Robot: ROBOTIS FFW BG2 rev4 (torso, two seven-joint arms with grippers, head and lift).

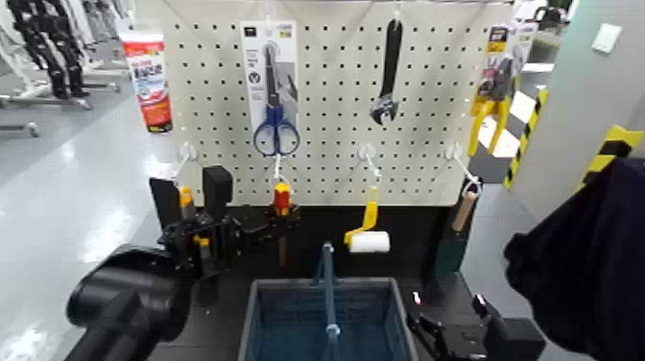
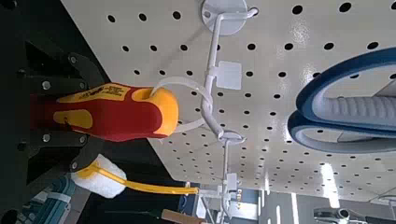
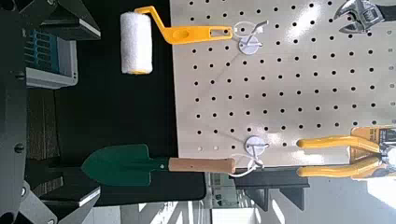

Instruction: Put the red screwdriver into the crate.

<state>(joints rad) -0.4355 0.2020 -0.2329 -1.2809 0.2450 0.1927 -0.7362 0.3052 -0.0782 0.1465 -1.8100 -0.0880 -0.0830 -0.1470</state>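
Observation:
The red screwdriver (image 1: 281, 199) hangs upright from a white hook on the pegboard, its yellow-banded handle up and its thin shaft pointing down. My left gripper (image 1: 277, 228) reaches in from the left and is shut on the handle. In the left wrist view the red handle (image 2: 117, 112) sits between the dark fingers (image 2: 54, 77), its end still in the hook's white loop (image 2: 201, 103). The blue-grey crate (image 1: 257, 322) with its blue handle bar stands below, at the table's front. My right gripper (image 1: 434, 333) rests open beside the crate's right side.
The pegboard (image 1: 336, 144) also holds blue scissors (image 1: 275, 134), a black wrench (image 1: 388, 77), yellow pliers (image 1: 489, 106), a yellow-handled paint roller (image 1: 368, 238) and a green trowel (image 3: 121, 166). An orange-handled tool (image 1: 185, 200) hangs left of the screwdriver. A dark cloth (image 1: 585, 259) fills the right edge.

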